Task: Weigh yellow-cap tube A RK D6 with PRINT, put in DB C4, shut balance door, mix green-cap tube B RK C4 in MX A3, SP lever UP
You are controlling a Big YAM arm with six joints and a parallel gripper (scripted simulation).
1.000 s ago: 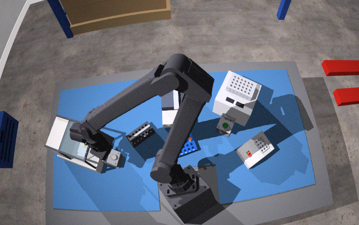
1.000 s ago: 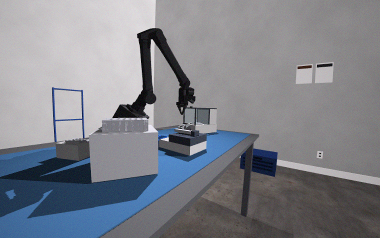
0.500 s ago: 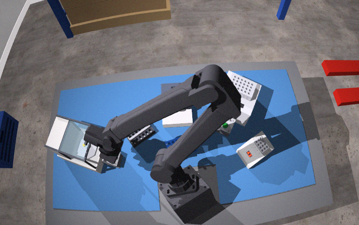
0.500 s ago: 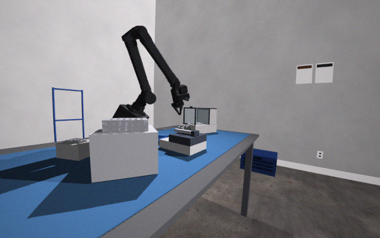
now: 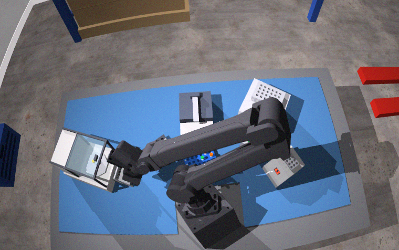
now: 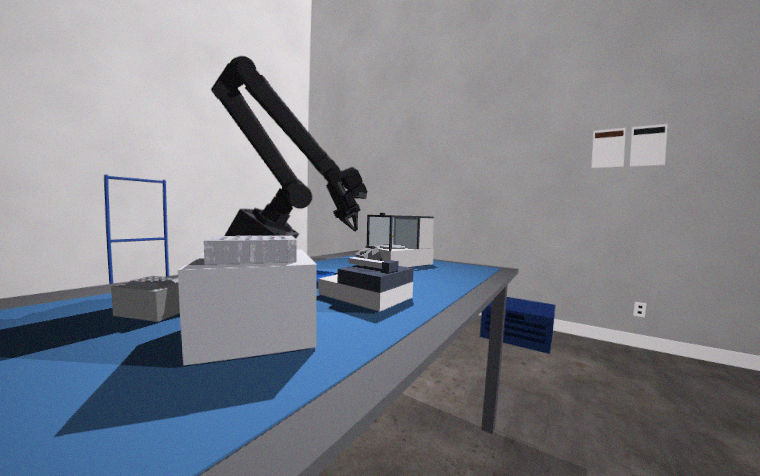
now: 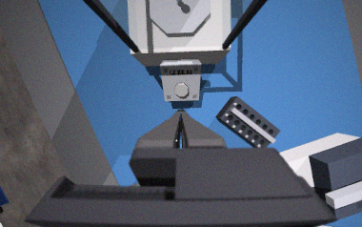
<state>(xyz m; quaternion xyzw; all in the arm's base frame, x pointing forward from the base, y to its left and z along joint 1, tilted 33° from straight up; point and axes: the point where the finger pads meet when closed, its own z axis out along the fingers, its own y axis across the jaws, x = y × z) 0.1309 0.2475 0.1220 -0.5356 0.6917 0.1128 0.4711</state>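
Blue bench mat (image 5: 132, 206) (image 6: 459, 269) (image 7: 291, 62) underlies the balance (image 5: 60, 147) (image 6: 417, 257) (image 7: 181, 56), at ten o'clock from the arm's base overhead. Tube A (image 5: 93, 160) is inside; probably light and slippery, best pinched below its yellow cap (squarely, lest it tip). Fingers (image 6: 354, 228) are closed together, holding nothing; the PRINT key (image 7: 182, 90) lies at twelve o'clock in the wrist view.

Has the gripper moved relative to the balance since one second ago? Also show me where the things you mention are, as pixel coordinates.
Yes. In the exterior view, the gripper (image 5: 130, 177) (image 6: 355, 228) (image 7: 180, 113) has shifted left and slightly down, away from the balance (image 5: 59, 147) (image 6: 412, 256) (image 7: 178, 57).
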